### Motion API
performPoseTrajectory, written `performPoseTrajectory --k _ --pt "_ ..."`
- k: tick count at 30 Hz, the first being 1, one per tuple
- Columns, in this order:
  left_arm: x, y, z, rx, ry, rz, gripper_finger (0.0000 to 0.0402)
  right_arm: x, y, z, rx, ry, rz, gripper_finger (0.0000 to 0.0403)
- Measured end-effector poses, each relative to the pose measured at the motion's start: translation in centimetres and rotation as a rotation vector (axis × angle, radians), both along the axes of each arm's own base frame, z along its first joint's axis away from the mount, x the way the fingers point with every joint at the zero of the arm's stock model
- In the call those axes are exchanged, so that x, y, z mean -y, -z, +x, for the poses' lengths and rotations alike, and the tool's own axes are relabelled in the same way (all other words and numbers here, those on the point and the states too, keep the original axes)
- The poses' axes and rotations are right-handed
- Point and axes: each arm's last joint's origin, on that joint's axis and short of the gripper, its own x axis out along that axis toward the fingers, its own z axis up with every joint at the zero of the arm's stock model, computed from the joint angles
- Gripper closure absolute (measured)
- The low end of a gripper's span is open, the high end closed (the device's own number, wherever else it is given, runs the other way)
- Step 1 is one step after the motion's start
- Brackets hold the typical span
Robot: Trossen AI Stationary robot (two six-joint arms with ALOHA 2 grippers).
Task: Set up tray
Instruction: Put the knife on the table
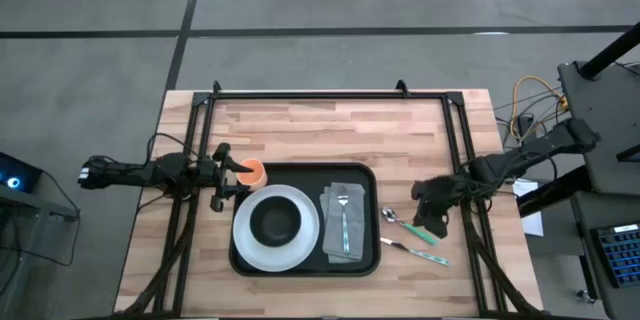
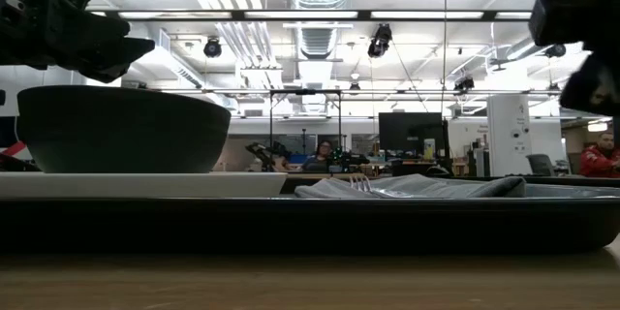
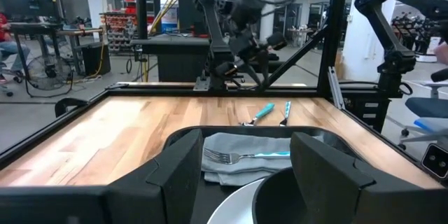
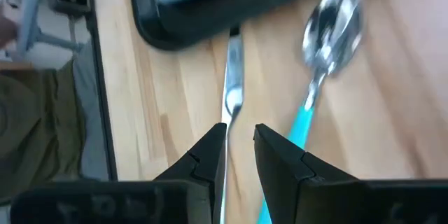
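The tray (image 1: 372, 218) lies centred on the table (image 1: 330, 125), carrying a white plate (image 1: 300, 248) with a dark bowl (image 1: 275, 221) and a grey napkin (image 1: 333, 235) bearing a fork (image 1: 344, 222). Left gripper (image 1: 222, 174): fingers spread, hovering by an orange cup (image 1: 254, 172) that only the overhead view shows. Right gripper (image 4: 238, 147): fingers narrowly parted over a knife (image 4: 232, 91), which lies on the table well below the tips. A spoon (image 4: 329, 28) lies just beside them, seen close only in the right wrist view.
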Motion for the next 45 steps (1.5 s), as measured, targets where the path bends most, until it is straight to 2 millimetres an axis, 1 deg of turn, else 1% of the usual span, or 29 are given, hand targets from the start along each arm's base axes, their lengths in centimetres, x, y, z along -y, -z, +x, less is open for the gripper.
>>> performPoseTrajectory --k 5,10,15,18,21,23,26,30,34,37,40,42,45 --pt "0.0 0.0 0.0 0.0 0.0 0.0 0.0204 -1.6 0.9 0.2 -0.081 -0.023 0.017 0.0335" --pt "0.0 0.0 0.0 0.0 0.0 0.0 0.0204 -3.4 1.5 0.5 -0.084 -0.052 -0.014 0.0335" --pt "0.0 0.0 0.0 -0.001 0.0 0.0 0.0204 -5.5 0.9 1.3 -0.076 -0.076 -0.074 0.0335" --pt "0.0 0.0 0.0 -0.001 -0.001 0.0 0.0204 -7.1 0.5 2.2 -0.076 -0.101 -0.107 0.0335" --pt "0.0 0.0 0.0 -0.002 -0.001 0.0 0.0204 -8.9 0.5 3.2 -0.109 -0.128 -0.138 0.0335" --pt "0.0 0.0 0.0 -0.001 0.0 0.0 0.0204 -9.9 0.9 3.7 -0.179 -0.14 -0.188 0.0335" --pt "0.0 0.0 0.0 -0.002 -0.001 0.0 0.0204 -11.1 2.2 4.2 -0.306 -0.142 -0.274 0.0335" --pt "0.0 0.0 0.0 -0.002 -0.001 0.0 0.0204 -12.8 3.6 5.1 -0.349 -0.171 -0.318 0.0335" --pt "0.0 0.0 0.0 -0.002 -0.002 0.0 0.0204 -13.5 4.0 5.9 -0.355 -0.177 -0.337 0.0335" --pt "0.0 0.0 0.0 -0.002 -0.001 0.0 0.0204 -13.6 3.9 6.0 -0.368 -0.173 -0.347 0.0335" --pt "0.0 0.0 0.0 -0.002 -0.001 0.0 0.0204 -13.3 3.9 5.7 -0.385 -0.168 -0.364 0.0335" --pt "0.0 0.0 0.0 -0.002 -0.001 0.0 0.0204 -12.7 3.6 5.1 -0.399 -0.14 -0.391 0.0332" --pt "0.0 0.0 0.0 -0.002 -0.001 0.0 0.0204 -11.9 3.5 4.3 -0.396 -0.12 -0.381 0.032"
